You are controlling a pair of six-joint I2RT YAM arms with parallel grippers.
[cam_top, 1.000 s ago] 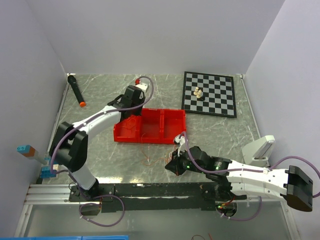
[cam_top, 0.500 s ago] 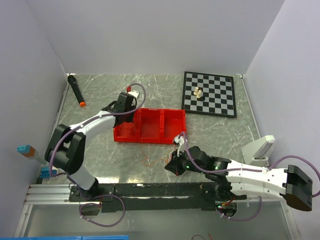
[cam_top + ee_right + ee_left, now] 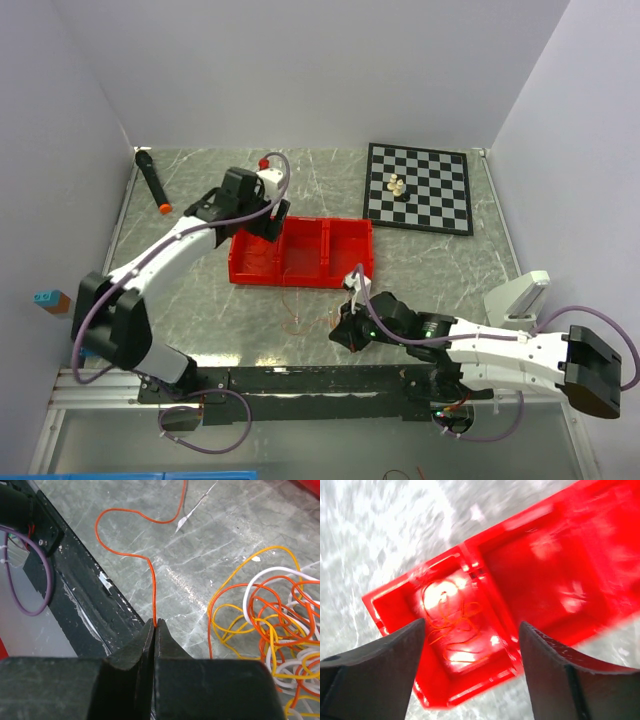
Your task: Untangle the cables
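Marker: black, orange tip, at 10 o'clock on the counter.
Left fingers: spread wide, holding nothing, above the tray's 9 o'clock compartment.
Tray: red, divided, mid-counter. An orange clump lies in that end compartment.
Right fingers: pressed together on one orange cable, at 6 o'clock of the tray.
Tangle: orange, yellow and white cables, on the counter at 3 o'clock of the right fingers.
Chessboard: at 1 o'clock, with pale pieces on it.
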